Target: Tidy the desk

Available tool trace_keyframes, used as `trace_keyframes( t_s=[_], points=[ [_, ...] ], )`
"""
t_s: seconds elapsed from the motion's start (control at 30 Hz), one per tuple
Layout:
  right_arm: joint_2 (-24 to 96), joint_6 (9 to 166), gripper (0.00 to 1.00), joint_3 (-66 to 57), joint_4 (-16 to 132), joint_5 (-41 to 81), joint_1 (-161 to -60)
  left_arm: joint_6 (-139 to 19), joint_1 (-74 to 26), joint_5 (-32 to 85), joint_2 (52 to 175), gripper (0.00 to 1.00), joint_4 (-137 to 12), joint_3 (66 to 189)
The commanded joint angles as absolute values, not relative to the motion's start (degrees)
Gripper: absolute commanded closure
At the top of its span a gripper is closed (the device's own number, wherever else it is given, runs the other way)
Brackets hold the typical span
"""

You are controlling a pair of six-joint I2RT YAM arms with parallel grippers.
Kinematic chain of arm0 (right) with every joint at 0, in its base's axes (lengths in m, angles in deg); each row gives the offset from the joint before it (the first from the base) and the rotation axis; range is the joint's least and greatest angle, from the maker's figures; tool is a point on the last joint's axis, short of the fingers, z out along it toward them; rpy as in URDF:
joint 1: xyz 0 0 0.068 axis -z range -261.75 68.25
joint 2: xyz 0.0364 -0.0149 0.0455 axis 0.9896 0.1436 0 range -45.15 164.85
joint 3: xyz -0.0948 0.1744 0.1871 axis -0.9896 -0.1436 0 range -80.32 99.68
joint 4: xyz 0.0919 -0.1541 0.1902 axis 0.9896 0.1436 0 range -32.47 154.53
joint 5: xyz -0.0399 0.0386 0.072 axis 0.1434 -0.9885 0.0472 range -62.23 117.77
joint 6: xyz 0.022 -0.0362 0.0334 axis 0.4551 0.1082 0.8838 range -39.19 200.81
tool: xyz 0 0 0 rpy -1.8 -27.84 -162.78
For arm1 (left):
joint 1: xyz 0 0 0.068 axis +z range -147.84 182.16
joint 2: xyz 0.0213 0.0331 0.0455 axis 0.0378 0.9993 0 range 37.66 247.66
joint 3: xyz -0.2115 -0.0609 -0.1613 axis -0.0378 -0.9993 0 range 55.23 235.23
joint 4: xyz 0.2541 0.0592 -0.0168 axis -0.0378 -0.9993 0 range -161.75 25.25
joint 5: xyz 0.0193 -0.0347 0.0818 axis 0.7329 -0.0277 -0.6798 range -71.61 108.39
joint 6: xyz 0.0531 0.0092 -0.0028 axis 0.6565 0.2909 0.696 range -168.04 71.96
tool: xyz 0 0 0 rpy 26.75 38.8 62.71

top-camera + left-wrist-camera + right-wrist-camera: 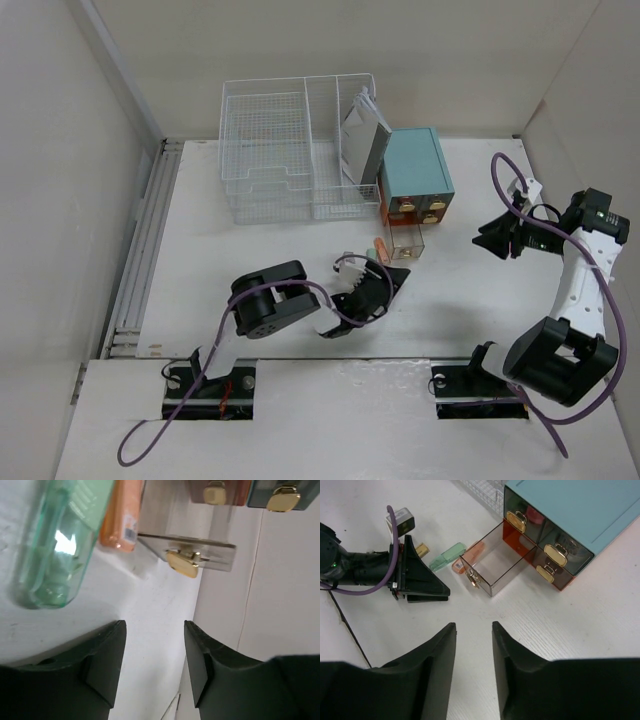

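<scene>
The white desk [480, 310] carries a teal drawer box [417, 163] with its lower left clear drawer [408, 238] pulled open and empty. A green translucent tube [55, 545] and an orange tube [120, 515] lie on the desk just left of that drawer; both show in the right wrist view, the green tube [447, 557] left of the orange tube [472, 552]. My left gripper [398, 278] is open and empty, low over the desk just short of the tubes and the drawer's gold handle [182, 562]. My right gripper [485, 238] is open and empty, to the right of the drawer.
A white wire-mesh basket [270, 150] stands at the back, with a silver-grey pouch [362, 140] leaning in its right compartment. The teal box [570, 510] has further shut drawers with gold handles. Walls close in on the left, back and right.
</scene>
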State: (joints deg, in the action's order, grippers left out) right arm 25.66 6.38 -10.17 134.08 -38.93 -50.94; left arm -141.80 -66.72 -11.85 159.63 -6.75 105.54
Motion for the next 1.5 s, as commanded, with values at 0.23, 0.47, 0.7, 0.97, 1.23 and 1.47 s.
trace_keyframes(
  t_s=[0.23,0.47,0.7,0.97,1.23,1.47],
  points=[
    [23.0,-0.2,0.53,-10.4,135.7,-37.8,-52.4,-121.6,-69.9,-17.1,143.0,0.48,-12.3,102.1],
    [15.2,0.3,0.53,-11.1,124.1,-32.3,-56.0,-102.0,-70.4,-17.6,131.2,0.47,-30.2,102.6],
    [-1.7,5.1,0.55,-24.0,90.6,-32.3,-56.8,-105.3,-73.9,-30.8,124.9,0.47,-68.5,107.1],
    [5.4,46.7,0.55,-17.3,73.3,-20.8,-68.2,-120.6,-75.7,-35.3,129.1,0.48,-91.8,112.2],
    [27.9,56.7,0.57,7.7,106.0,-31.4,-90.1,-121.8,-76.3,-28.7,117.6,0.48,-86.6,102.2],
    [25.9,64.6,0.49,3.4,99.2,0.1,-105.7,-112.7,-77.5,-24.5,117.7,0.47,-75.6,97.4]
  ],
)
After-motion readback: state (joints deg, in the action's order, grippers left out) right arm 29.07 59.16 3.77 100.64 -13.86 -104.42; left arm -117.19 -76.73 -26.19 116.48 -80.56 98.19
